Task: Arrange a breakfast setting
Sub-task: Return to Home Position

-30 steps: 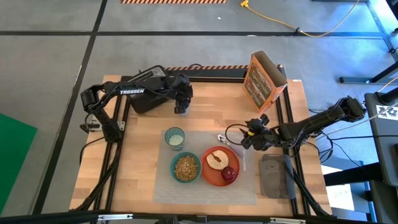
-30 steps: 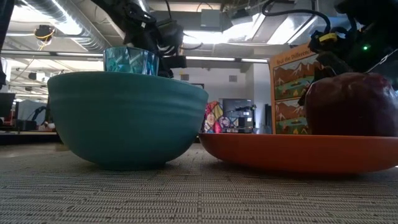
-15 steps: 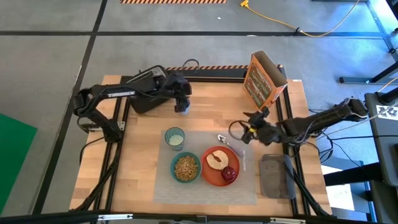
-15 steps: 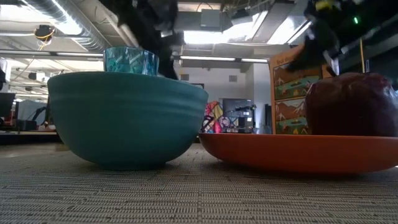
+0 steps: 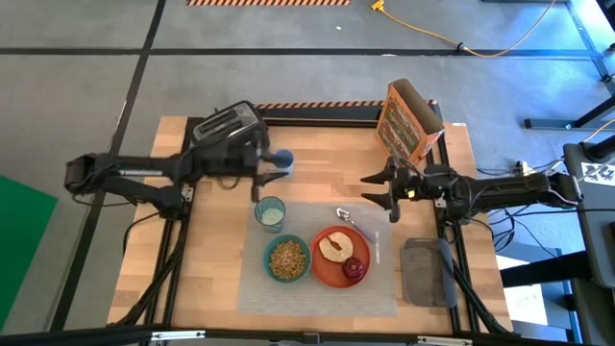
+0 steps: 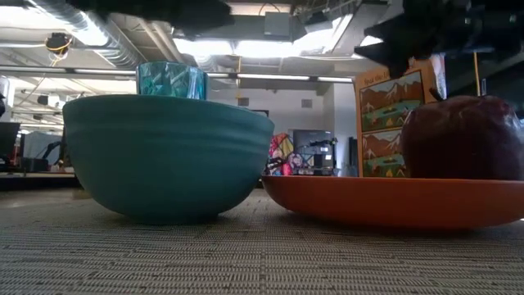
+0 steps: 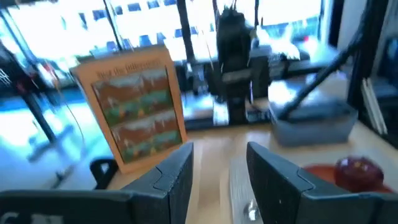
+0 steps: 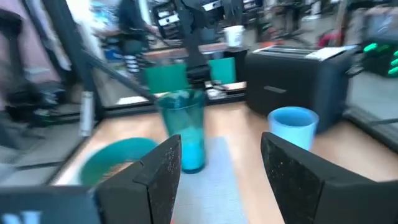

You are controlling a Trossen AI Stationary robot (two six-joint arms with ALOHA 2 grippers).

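Observation:
The grey placemat (image 5: 317,288) lies on the wooden table. On it stand the teal bowl (image 5: 287,259) with cereal, the orange-red plate (image 5: 332,272) bearing the toast slice (image 5: 334,246) and the dark-red apple (image 5: 355,268), the greenish glass (image 5: 270,212) and the metal spoon (image 5: 344,215). My left gripper (image 5: 261,178) is open and empty, level above the table just beyond the glass, next to a blue cup (image 5: 282,160). My right gripper (image 5: 373,189) is open and empty, above the table beyond the spoon.
A cereal box (image 5: 408,122) stands at the far right and a dark toaster (image 5: 229,130) at the far left. A grey tub stands right of the placemat. Bare wood shows at the near left (image 5: 216,259).
My left gripper has drawn back from the toaster toward the near and left, its arm now stretched out level. My right gripper has moved away from the spoon toward the far edge and risen. The breakfast things have stayed where they were.

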